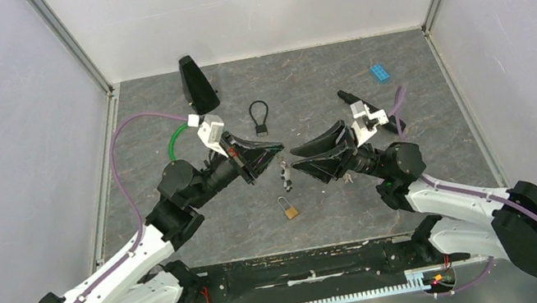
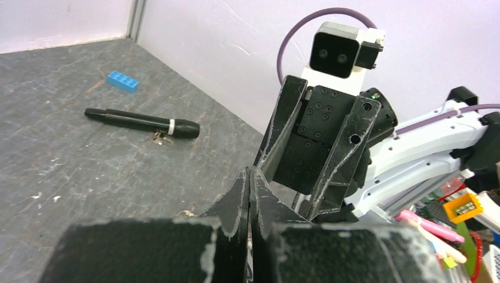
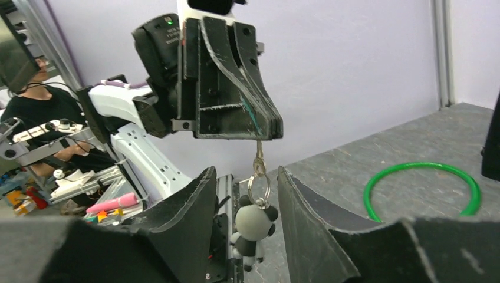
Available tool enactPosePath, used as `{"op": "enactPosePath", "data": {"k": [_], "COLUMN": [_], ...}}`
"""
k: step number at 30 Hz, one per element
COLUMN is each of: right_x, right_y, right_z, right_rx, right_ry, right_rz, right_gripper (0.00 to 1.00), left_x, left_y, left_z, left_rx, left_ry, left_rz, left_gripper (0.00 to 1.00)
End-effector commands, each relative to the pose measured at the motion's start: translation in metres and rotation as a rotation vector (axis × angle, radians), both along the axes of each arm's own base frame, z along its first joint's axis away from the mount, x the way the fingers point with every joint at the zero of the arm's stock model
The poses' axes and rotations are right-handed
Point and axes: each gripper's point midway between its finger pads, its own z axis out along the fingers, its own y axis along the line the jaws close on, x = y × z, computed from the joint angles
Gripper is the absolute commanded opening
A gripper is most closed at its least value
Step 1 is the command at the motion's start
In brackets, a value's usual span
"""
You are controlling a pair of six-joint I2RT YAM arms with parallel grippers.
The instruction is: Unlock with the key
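Observation:
My left gripper (image 1: 280,148) is shut on the key, which is hidden between its jaws. A key ring with a small panda charm (image 1: 286,173) hangs from it. In the right wrist view the left gripper (image 3: 266,131) is above, and the panda (image 3: 253,227) dangles just beyond the fingertips of my open right gripper (image 3: 246,174) without touching them. In the top view my right gripper (image 1: 293,160) faces the left one, tip to tip. A small brass padlock (image 1: 289,209) lies on the grey table, in front of both grippers.
A black cable loop (image 1: 260,116), a black cone (image 1: 195,82) and a green ring (image 1: 178,139) lie behind the left arm. A blue brick (image 1: 379,72) and a black marker (image 2: 141,122) lie at the back right. Walls enclose the table.

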Motion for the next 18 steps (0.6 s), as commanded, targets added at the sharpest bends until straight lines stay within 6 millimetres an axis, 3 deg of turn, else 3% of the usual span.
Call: {"op": "enactPosePath", "data": {"k": [1,18], "right_x": [-0.017,-0.011], "right_y": [-0.005,0.0], "right_z": [0.042,0.035], "right_rx": [0.111,0.092], "right_ry": [-0.105,-0.076], "right_rz": [0.066,0.082], "right_gripper": [0.44,0.23], "left_x": [-0.012,-0.025], "left_y": [-0.006,-0.012], "left_z": [0.023,0.031], "left_rx": [-0.116,-0.187], "left_ry": [-0.004,0.016], "left_rz": [-0.073,-0.162], "left_gripper": [0.02,0.02]}}
